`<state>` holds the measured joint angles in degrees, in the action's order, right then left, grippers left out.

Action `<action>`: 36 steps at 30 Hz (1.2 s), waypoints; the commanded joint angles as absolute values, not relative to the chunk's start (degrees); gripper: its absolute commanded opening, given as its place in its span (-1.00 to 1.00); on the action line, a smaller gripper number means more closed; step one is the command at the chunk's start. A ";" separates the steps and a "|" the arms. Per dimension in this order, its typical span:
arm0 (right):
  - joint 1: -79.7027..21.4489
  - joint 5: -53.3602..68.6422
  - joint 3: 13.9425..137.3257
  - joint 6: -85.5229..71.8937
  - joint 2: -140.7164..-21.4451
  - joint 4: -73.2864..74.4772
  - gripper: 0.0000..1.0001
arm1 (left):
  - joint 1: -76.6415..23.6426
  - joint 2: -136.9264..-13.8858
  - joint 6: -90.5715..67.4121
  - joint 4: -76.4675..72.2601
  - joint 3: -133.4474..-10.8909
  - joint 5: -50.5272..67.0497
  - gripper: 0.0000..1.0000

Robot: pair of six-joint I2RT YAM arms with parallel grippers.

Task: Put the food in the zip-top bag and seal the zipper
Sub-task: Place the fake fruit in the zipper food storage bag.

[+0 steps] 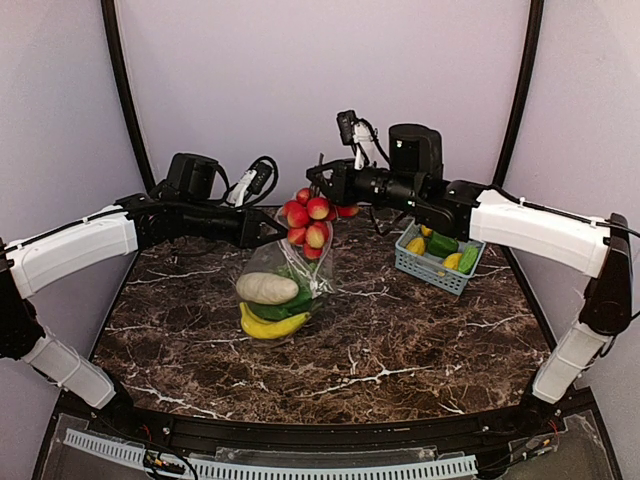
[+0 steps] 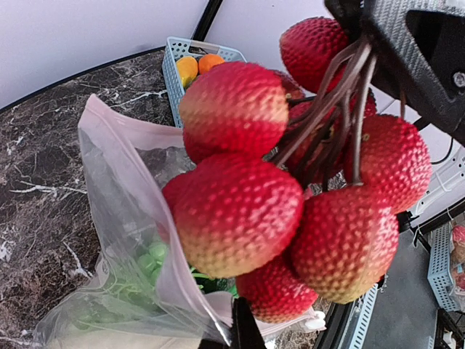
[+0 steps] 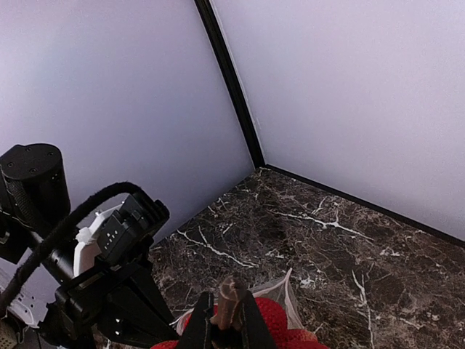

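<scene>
Fruits [image 2: 240, 211] fill the left wrist view: a cluster of red, bumpy balls hanging on brown stems [image 2: 341, 94], clear of the worktop [image 1: 400, 350].

Left side, top view: left gripper [image 1: 272, 233] reaches in over the left half of the worktop. Its jaws are closed on the mouth edge of the bag [image 1: 262, 262], holding that edge lifted. The zipper [image 2: 138, 131] shows as a pinkish strip along the mouth, unsealed, with the mouth gaping.

Centre: the bag slopes from the raised mouth down toward the near edge. Inside it lie a white vegetable [image 1: 265, 288], then greens [image 1: 288, 304], and a banana [image 1: 272, 325] at the bottom end, nearest the near edge. The wrist view shows the greens through the plastic.

Just right of the bag mouth: the fruits hang at the opening, the lowest ones level with the rim. Whether any are past it I cannot tell.

Right gripper [image 1: 328, 190] comes in from the right, above the cluster. Its jaws are pinched on the stem tops, seen between the fingers in its own wrist view.

Right side: a basket [image 1: 425, 272] sits near the far right edge, well apart from the bag, holding yellow and green pieces.
</scene>
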<state>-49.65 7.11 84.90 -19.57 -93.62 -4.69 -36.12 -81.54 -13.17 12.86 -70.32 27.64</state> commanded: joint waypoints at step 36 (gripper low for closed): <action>-55.88 -5.44 76.34 -24.45 -106.68 -25.02 -1.00 | -36.04 -78.58 -12.46 11.34 -70.22 28.03 -0.99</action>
